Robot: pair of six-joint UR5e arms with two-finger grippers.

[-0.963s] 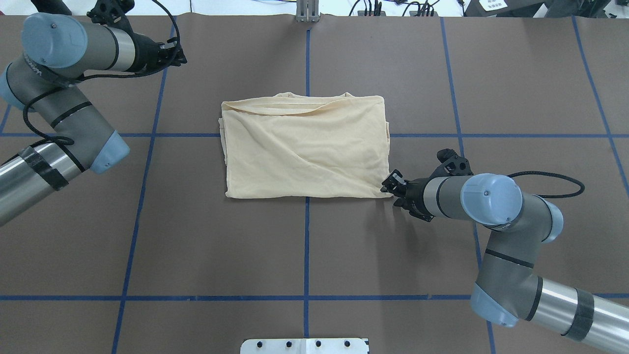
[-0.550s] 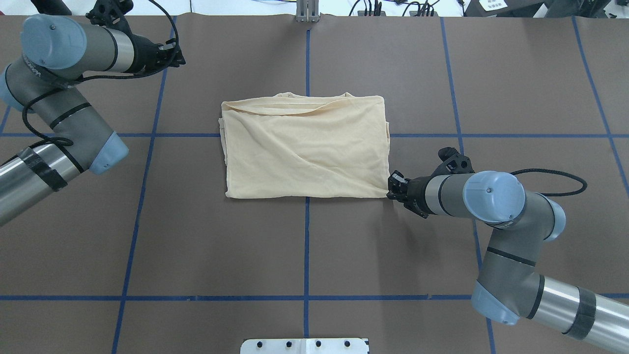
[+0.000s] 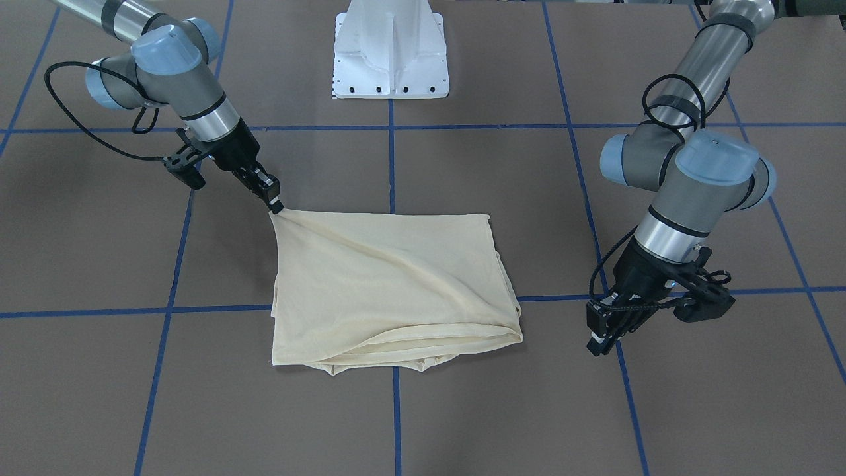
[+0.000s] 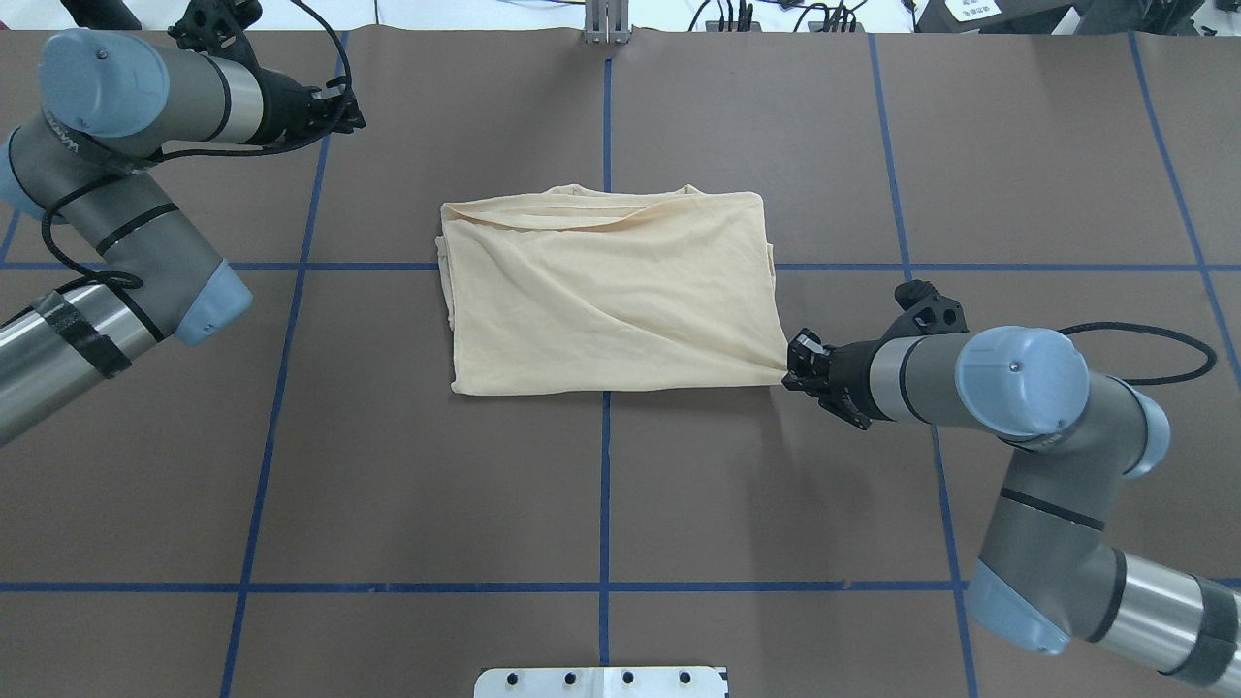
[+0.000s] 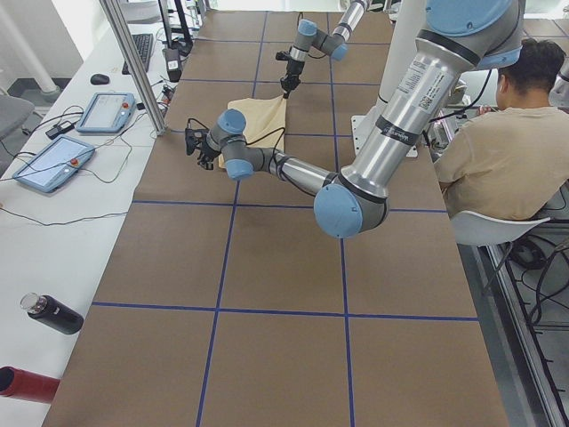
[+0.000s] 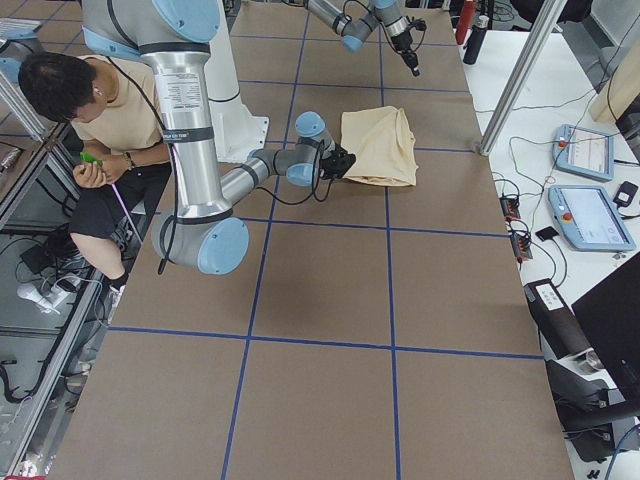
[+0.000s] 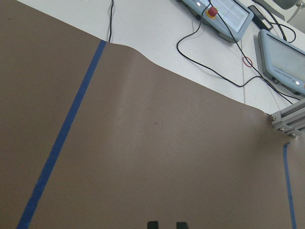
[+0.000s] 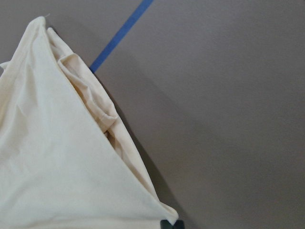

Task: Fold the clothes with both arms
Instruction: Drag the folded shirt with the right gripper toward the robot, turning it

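We're in a robotics lab: silver-and-grey robot arms (image 4: 1028, 388) over a brown sheet-covered table (image 4: 776, 145) gridded with blue tape lines (image 4: 604, 485), grey touchscreen control pendants (image 6: 595, 215) with red stop buttons (image 7: 212, 10) alongside, and a silver aluminium frame post (image 5: 133, 67).

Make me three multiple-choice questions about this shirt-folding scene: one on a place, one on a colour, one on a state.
1. Which corner of the shirt does the right gripper grip?
A. near, robot's right
B. far, robot's left
C. far, robot's right

2. What colour are the tape lines on the table?
A. red
B. blue
C. white

3. What is the left gripper doing?
A. pinching the shirt
B. hovering empty, off the shirt
C. pressing the shirt flat

Answers:
1 A, the cloth is pulled to a point in the gripper there.
2 B, blue lines cross the brown surface.
3 B, it hangs over bare table beside the shirt.
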